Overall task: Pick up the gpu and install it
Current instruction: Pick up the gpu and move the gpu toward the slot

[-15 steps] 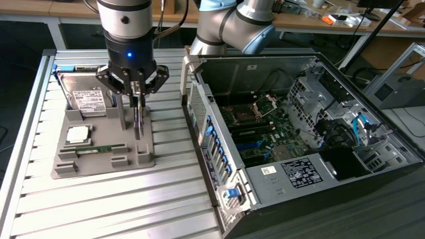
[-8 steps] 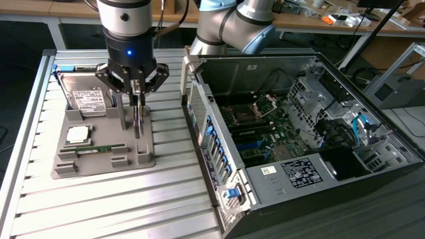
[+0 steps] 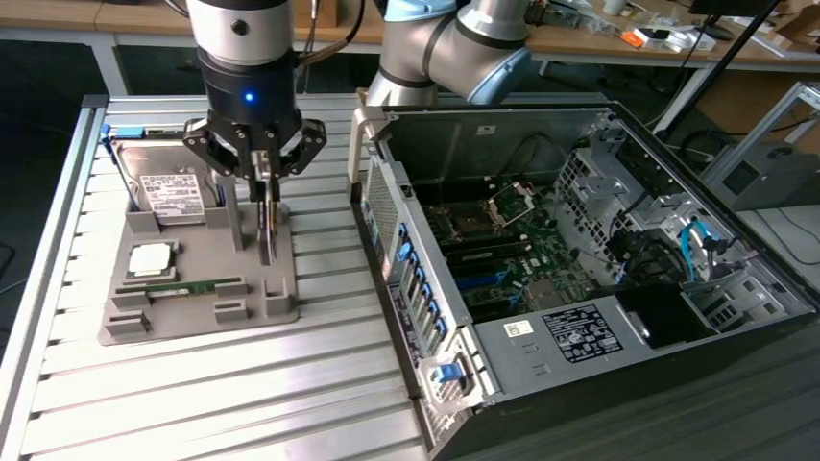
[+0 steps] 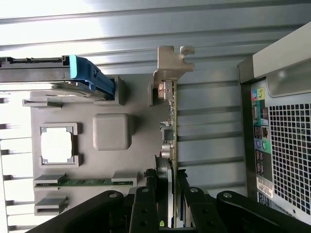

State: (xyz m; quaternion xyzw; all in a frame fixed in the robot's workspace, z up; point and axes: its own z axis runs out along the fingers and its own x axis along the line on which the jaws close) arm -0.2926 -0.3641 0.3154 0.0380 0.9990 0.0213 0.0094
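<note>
The gpu stands on edge at the right side of the grey parts tray, a thin dark card with a silver bracket at one end. My gripper is straight above it, its fingers on either face of the card and shut on it. In the wrist view the gpu appears edge-on, running away from the gripper between the two black fingers. Whether the card's lower edge still rests in the tray's slot I cannot tell.
On the tray lie a hard drive, a processor and a green memory stick. The open computer case lies to the exterior view's right, motherboard exposed. A slatted metal table carries everything.
</note>
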